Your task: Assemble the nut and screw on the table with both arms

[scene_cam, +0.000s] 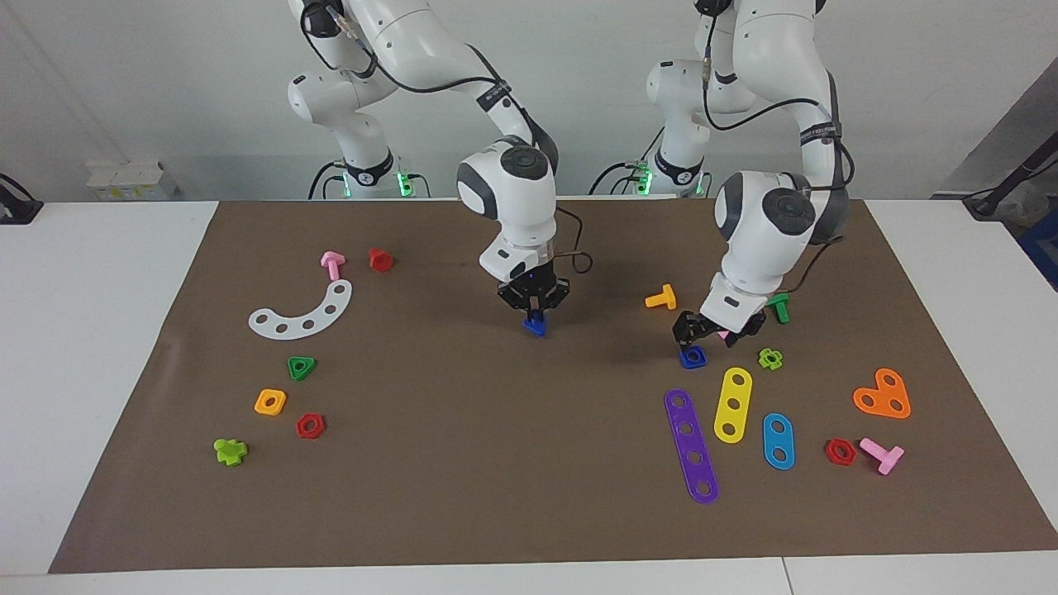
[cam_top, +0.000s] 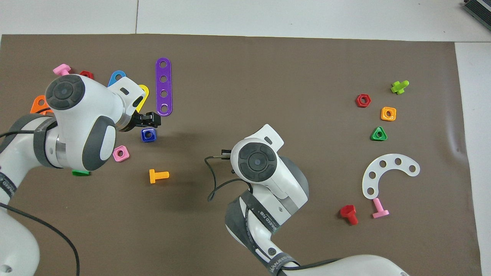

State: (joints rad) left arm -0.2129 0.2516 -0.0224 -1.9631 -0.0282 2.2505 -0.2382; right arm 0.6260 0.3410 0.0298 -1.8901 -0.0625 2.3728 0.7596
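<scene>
The dark-blue screw (scene_cam: 535, 326) sits at the middle of the brown mat (scene_cam: 496, 463), in the fingers of my right gripper (scene_cam: 535, 314), which points straight down and is shut on it. In the overhead view the right wrist hides both. The dark-blue nut (scene_cam: 692, 356) lies flat on the mat toward the left arm's end and also shows in the overhead view (cam_top: 148, 134). My left gripper (scene_cam: 713, 335) hangs low and straight down just over the nut's robot-side edge, open, not holding it; it also shows in the overhead view (cam_top: 149, 120).
A pink nut (cam_top: 121, 153), an orange bolt (scene_cam: 660, 297) and a green bolt (scene_cam: 779, 307) lie close to the left gripper. Purple (scene_cam: 691, 446), yellow (scene_cam: 732, 404) and blue (scene_cam: 778, 440) strips lie farther out. A white curved strip (scene_cam: 302, 314) and more nuts lie toward the right arm's end.
</scene>
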